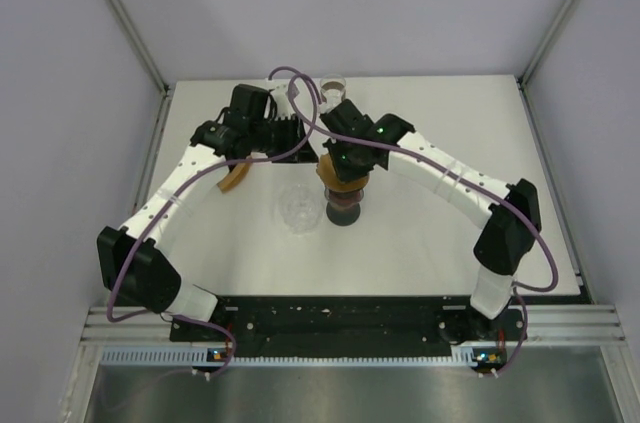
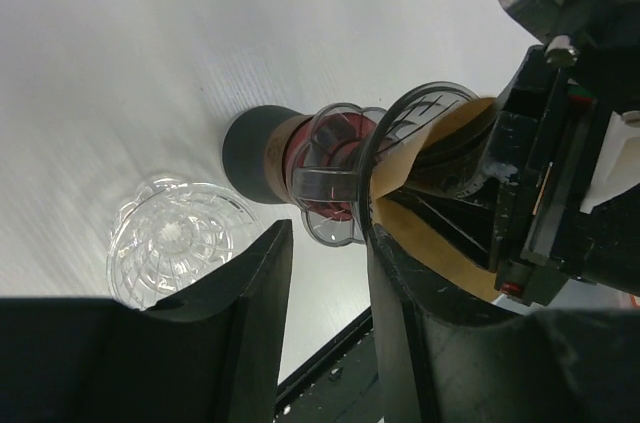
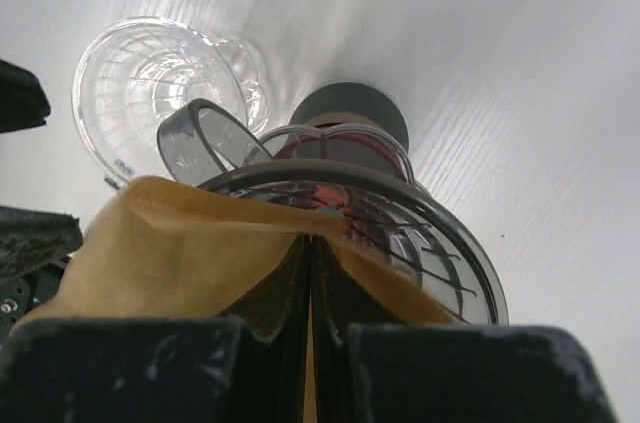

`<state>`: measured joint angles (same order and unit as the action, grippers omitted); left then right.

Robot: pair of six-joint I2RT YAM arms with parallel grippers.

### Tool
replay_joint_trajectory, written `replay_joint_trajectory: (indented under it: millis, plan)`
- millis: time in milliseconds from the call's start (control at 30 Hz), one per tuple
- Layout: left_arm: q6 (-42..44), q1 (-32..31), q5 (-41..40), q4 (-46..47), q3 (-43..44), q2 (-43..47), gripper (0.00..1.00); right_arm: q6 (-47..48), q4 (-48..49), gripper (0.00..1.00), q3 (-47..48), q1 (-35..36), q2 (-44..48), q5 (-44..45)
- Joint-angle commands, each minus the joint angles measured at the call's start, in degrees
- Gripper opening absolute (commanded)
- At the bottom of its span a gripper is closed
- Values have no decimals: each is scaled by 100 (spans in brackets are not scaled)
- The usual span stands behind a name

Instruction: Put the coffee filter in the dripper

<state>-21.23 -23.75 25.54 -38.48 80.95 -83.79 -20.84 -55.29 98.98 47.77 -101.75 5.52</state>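
A smoky dripper (image 3: 445, 238) sits on a reddish server with a black base (image 1: 343, 211) at mid-table. My right gripper (image 3: 310, 288) is shut on the brown paper filter (image 3: 170, 253) and holds it partly inside the dripper's rim. In the top view the right gripper (image 1: 346, 161) hovers right over the filter (image 1: 338, 181). My left gripper (image 2: 330, 333) is open, close beside the dripper (image 2: 400, 118); its right finger (image 2: 410, 313) is at the rim, where the filter (image 2: 445, 128) shows. In the top view the left gripper (image 1: 303, 143) is just left of it.
A clear glass dripper (image 1: 298, 208) lies on the table left of the server, also in the left wrist view (image 2: 175, 238) and the right wrist view (image 3: 150, 83). A small glass (image 1: 333, 90) stands at the back edge. A brown curved object (image 1: 235, 179) lies under the left arm.
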Motion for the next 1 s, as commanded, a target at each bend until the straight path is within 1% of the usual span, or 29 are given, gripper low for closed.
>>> replay_joint_trajectory:
  millis: [0,200,333,467,633,700,800,967]
  plan:
    - [-100,-16,293,473,-62,187,41,-34,-8,0,78,136,-213,370]
    - [-118,-16,346,447,35,196,41,-34,-87,0,-19,207,-494,485]
    - [-100,-16,408,438,26,240,43,-43,-105,0,-72,250,-591,503]
    - [-170,-16,557,543,-123,249,46,-52,-96,0,-98,250,-644,547]
    - [-258,-16,663,684,-272,240,47,-43,-70,0,-159,242,-793,520]
    - [-276,-25,619,736,-360,223,45,-60,-70,0,-177,242,-811,538]
    - [-302,-16,584,763,-439,214,40,-25,-79,0,-99,250,-758,538]
    - [-285,-25,531,781,-457,196,31,54,-131,0,279,242,-521,547]
